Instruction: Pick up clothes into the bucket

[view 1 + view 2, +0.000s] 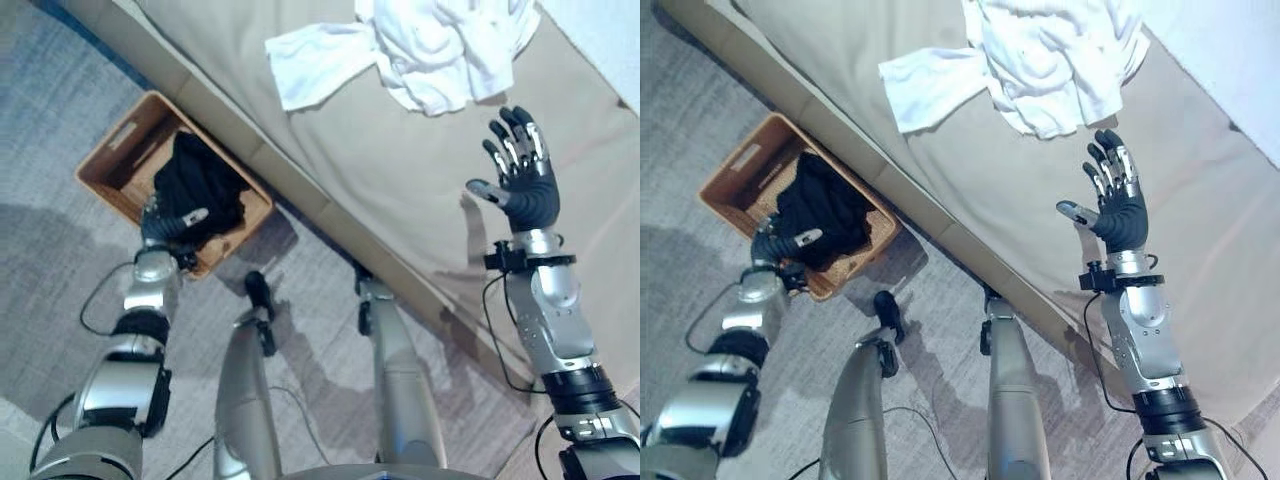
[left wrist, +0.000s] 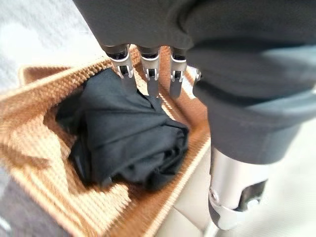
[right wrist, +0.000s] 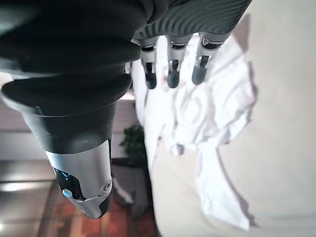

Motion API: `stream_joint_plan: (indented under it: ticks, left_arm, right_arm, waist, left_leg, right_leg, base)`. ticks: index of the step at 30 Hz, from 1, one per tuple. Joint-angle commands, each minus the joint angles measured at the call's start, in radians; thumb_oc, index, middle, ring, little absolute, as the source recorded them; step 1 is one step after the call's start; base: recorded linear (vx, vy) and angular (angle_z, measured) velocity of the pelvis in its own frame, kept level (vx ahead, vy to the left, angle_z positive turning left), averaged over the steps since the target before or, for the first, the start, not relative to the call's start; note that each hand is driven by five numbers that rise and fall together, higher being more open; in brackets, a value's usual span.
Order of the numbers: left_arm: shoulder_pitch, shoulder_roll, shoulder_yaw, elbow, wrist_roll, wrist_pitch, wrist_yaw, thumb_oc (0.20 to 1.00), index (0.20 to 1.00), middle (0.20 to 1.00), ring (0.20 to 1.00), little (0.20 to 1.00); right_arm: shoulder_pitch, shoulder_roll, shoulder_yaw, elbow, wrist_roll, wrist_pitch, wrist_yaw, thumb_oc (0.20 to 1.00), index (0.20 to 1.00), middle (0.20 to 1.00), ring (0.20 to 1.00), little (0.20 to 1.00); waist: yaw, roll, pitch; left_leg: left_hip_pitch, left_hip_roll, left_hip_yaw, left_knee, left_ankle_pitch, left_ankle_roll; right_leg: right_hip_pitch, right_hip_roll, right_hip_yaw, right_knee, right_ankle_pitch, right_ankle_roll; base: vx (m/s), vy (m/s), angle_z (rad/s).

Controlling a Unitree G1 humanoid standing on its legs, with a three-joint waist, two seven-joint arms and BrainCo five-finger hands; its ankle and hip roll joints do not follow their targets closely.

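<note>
While the rectangular woven brown basket (image 1: 118, 160) stands on the grey carpet (image 1: 60, 110) just beside the edge of the wide beige sofa cushion (image 1: 400, 170), a crumpled black garment (image 1: 200, 190) lies inside it, against the basket wall nearest the sofa. At the opposite wall is the left hand (image 1: 172, 225); its fingers (image 2: 150, 74) are straight and relaxed, their tips just above the black cloth, and they hold nothing. Well apart from the basket, a crumpled white garment (image 1: 430, 45) lies on the cushion, one flap spread toward the basket side. Near this white cloth, without touching it, the right hand (image 1: 520, 185) hovers above the cushion with its fingers spread.
</note>
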Motion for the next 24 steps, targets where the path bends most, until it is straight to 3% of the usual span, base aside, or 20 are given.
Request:
stream_joint_plan:
  ticks: [1,4,5,10,24]
  left_arm:
    - [0.188,-0.044,-0.017,-0.239,-0.006,-0.184,-0.03,1.0,1.0,1.0,1.0,1.0]
    - [0.236,-0.07,-0.02,-0.313,-0.025,-0.212,-0.046,1.0,1.0,1.0,1.0,1.0]
    - [0.287,-0.109,-0.033,-0.423,-0.114,-0.236,-0.109,1.0,1.0,1.0,1.0,1.0]
    - [0.316,-0.137,-0.112,-0.562,-0.092,-0.277,-0.136,1.0,1.0,1.0,1.0,1.0]
    - [0.255,-0.111,-0.335,-0.533,0.108,-0.298,-0.109,1.0,1.0,1.0,1.0,1.0]
  right_arm:
    - [0.043,-0.029,-0.056,0.004,-0.055,-0.063,-0.03,1.0,1.0,1.0,1.0,1.0]
    - [0.041,-0.027,-0.052,0.035,-0.065,-0.064,-0.034,1.0,1.0,1.0,1.0,1.0]
    - [0.035,-0.02,-0.05,0.064,-0.086,-0.065,-0.049,1.0,1.0,1.0,1.0,1.0]
    - [-0.007,0.01,-0.009,0.159,-0.12,-0.061,-0.097,1.0,1.0,1.0,1.0,1.0]
    - [-0.116,0.048,0.094,0.406,-0.229,-0.027,-0.222,1.0,1.0,1.0,1.0,1.0]
  waist:
    - [0.027,0.04,-0.051]
    - [0.035,0.036,-0.051]
    - [0.044,0.035,-0.055]
    - [0.059,0.032,-0.06]
    - [0.044,0.029,-0.124]
  left_leg:
    - [0.044,-0.033,-0.079,-0.16,0.116,-0.004]
    - [0.091,-0.037,-0.077,-0.188,0.121,-0.005]
    - [0.136,-0.043,-0.078,-0.22,0.131,-0.009]
    - [0.255,-0.047,-0.079,-0.306,0.155,-0.019]
    - [0.48,-0.019,-0.059,-0.404,0.167,-0.03]
  right_leg:
    - [0.076,-0.003,-0.024,-0.13,0.137,0.049]
    - [0.121,-0.003,-0.028,-0.15,0.139,0.05]
    - [0.165,-0.006,-0.035,-0.172,0.144,0.052]
    - [0.278,-0.009,-0.056,-0.235,0.151,0.056]
    - [0.487,0.018,-0.055,-0.326,0.151,0.06]
  base:
    - [0.0,0.0,0.0]
    - [0.01,-0.025,-0.05]
    - [0.02,-0.052,-0.04]
    - [0.03,-0.059,0.08]
    - [0.07,-0.037,-0.04]
